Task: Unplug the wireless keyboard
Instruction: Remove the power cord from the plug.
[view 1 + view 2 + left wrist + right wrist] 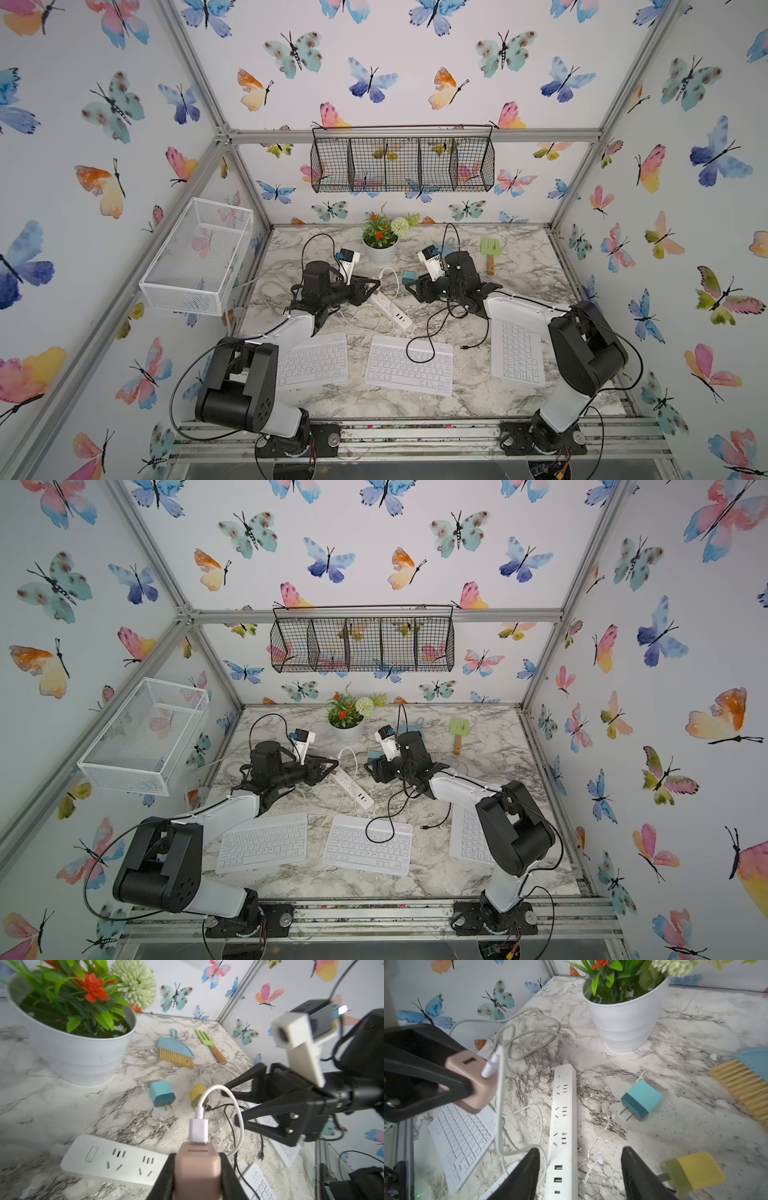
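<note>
Three white wireless keyboards lie along the table's front: left (311, 361), middle (409, 365) and right (517, 353). My left gripper (197, 1157) is shut on a pink charger block (197, 1174), held in the air beside the white power strip (108, 1159) (563, 1105), whose sockets show empty. A white USB cable (234, 1101) is plugged into the block and hangs down toward the keyboards; its far end I cannot follow. My right gripper (580, 1149) is open above the strip's USB end, holding nothing.
A teal charger (641, 1100) and a yellow charger (695, 1169) lie loose right of the strip. Behind stand a white plant pot (380, 253), a blue brush (176, 1051) and a green fork (490, 249). A black cable (419, 353) crosses the middle keyboard. A white mesh basket (199, 257) hangs left.
</note>
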Available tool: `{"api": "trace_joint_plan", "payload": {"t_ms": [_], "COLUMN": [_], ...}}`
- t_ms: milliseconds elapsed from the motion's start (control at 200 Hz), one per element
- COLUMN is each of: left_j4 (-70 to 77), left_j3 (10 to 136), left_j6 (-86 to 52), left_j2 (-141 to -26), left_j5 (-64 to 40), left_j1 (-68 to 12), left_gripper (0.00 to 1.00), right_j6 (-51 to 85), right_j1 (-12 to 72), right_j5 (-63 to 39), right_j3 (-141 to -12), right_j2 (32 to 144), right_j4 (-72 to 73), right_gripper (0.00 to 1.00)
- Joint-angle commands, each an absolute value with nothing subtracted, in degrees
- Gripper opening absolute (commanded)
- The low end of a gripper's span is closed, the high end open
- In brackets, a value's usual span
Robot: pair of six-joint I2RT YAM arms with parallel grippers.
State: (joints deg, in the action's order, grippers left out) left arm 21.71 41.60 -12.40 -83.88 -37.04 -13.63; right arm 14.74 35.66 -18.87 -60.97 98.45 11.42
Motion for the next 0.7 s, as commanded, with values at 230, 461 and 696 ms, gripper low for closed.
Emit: {"api": "trace_joint_plan", "payload": {"t_ms": [230,461,696], "left_j4": [15.5,16.5,18.8], "left_j3": [44.3,44.2,42.6], "left_j6": [-7.5,-7.4,-7.8], "left_j2": [-84.0,-83.6,-81.9], "left_j5": [-18.0,-17.1,-18.4], "left_j1": [-19.8,-21.9,-22.1], "left_gripper": [0.00,0.00,0.00], "right_j6": [37.6,46.6,50.1], "right_j1": [37.5,39.9,40.4], "right_j5": [-26.0,-29.3,-30.4], "right_j3": [-63.6,-64.3,-64.5], "right_j2": [95.2,98.0,102.2], "right_j4": [16.7,20.2,23.6], "right_gripper": [0.57,0.53,0.49]}}
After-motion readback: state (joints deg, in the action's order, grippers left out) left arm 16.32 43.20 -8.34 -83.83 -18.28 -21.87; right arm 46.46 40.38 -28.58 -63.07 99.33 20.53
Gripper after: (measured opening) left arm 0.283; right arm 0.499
